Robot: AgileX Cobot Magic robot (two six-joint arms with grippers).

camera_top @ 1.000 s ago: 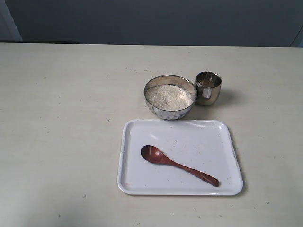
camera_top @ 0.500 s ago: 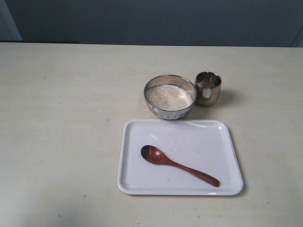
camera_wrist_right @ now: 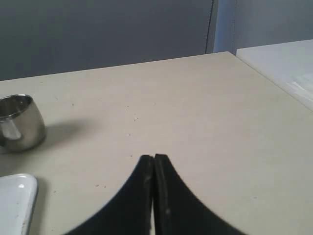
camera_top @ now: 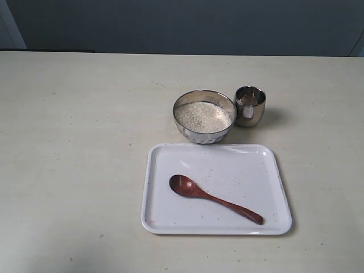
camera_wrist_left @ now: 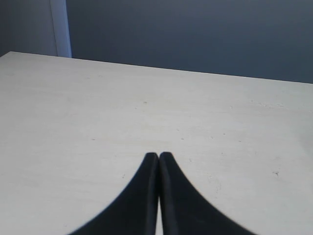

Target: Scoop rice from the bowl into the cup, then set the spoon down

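The steel bowl (camera_top: 205, 135) stands mid-table, filled with white rice (camera_top: 203, 116). Just to its right is the small steel cup (camera_top: 250, 106), which the right wrist view also catches as the cup (camera_wrist_right: 19, 122). The reddish-brown wooden spoon (camera_top: 213, 198) lies on the white tray (camera_top: 165, 216), its oval bowl to the left and its handle slanting toward the front right. Neither arm shows in the exterior view. My left gripper (camera_wrist_left: 159, 154) is shut, empty, over bare table. My right gripper (camera_wrist_right: 154, 156) is shut, empty, away from the cup.
The tray sits in front of the bowl, and the tray corner (camera_wrist_right: 17, 200) shows in the right wrist view. The pale tabletop (camera_top: 74, 142) stretches to a dark wall at the back. A second white surface (camera_wrist_right: 288, 68) lies beyond the table's edge.
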